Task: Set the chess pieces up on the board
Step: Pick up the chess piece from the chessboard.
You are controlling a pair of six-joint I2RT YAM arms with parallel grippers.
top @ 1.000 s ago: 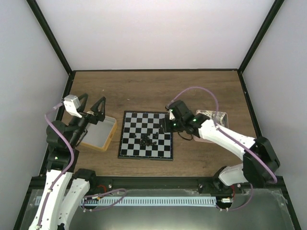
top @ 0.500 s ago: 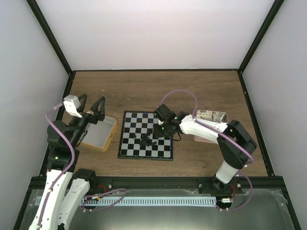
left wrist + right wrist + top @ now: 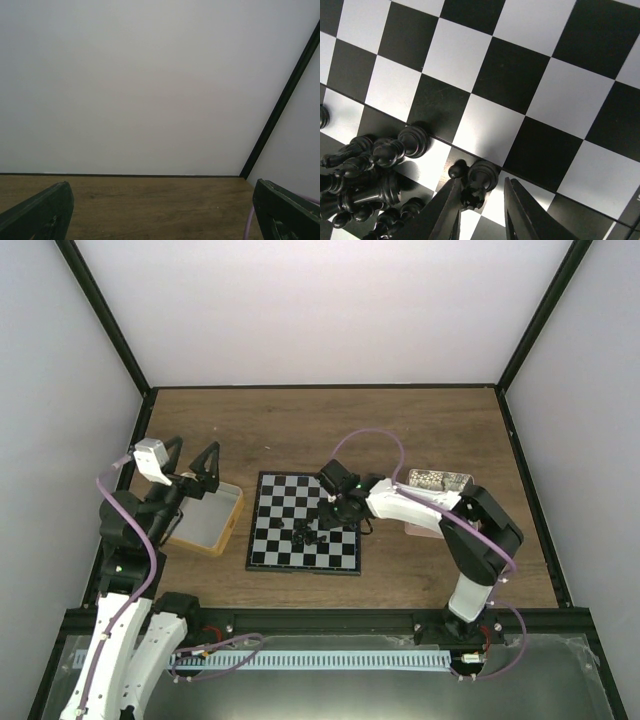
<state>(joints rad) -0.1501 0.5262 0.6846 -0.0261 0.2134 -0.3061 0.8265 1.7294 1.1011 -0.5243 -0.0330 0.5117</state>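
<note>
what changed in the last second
The right gripper moved down to the pile of pieces. It now straddles one piece, closing, with nothing gripped yet. The left gripper, the board and the pile stayed put.

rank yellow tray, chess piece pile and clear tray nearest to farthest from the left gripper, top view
1. yellow tray, left side, by the left gripper
2. chess piece pile, on the board
3. clear tray, far right
</note>
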